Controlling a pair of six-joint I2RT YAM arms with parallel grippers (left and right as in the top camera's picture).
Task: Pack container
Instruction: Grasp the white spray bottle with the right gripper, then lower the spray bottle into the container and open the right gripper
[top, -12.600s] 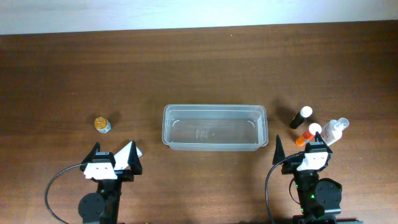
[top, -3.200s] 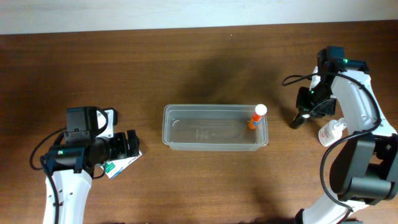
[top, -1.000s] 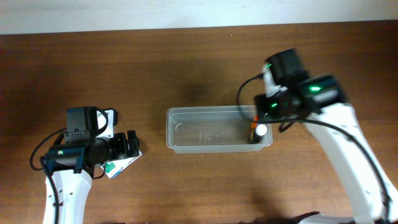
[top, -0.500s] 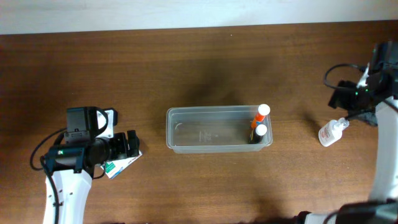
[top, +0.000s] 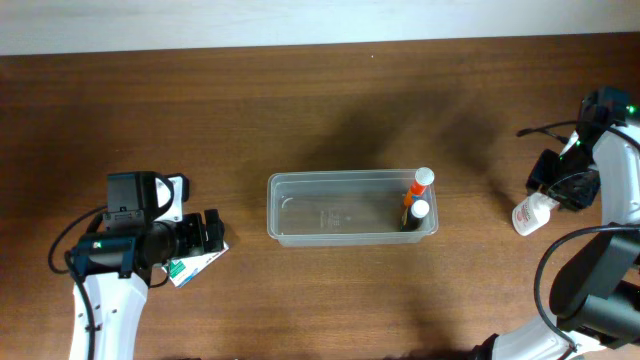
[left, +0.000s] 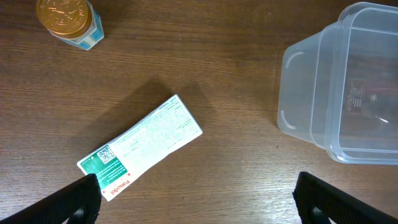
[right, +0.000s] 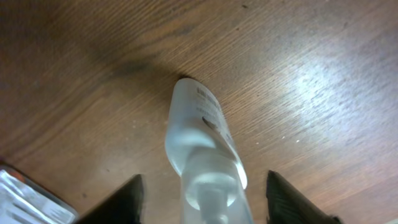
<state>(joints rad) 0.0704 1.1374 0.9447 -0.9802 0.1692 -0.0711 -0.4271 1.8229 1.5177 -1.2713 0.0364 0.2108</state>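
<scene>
The clear shallow container (top: 330, 210) sits mid-table; an orange bottle with a white cap (top: 420, 185) and a dark bottle with a white cap (top: 418, 211) stand at its right end. Far right, a white bottle with a clear cap stands on the wood. My right gripper (top: 562, 190) is low over it. In the right wrist view the bottle (right: 202, 140) stands between the fingers (right: 121, 199) with a gap on each side, so the right gripper (right: 204, 180) is open. My left gripper (left: 196, 186) is open and holds nothing, left of the container (left: 292, 93).
A green and white packet (left: 140, 146) lies flat just ahead of the left gripper, also seen under it from overhead (top: 190, 266). A small jar with a gold lid (left: 67, 22) stands further left. The table's far edge runs along the top.
A second ago my right gripper was at the container's right end, where the dark bottle now stands. It has swung to the far right and come down around the white bottle. The left arm is unmoved.
</scene>
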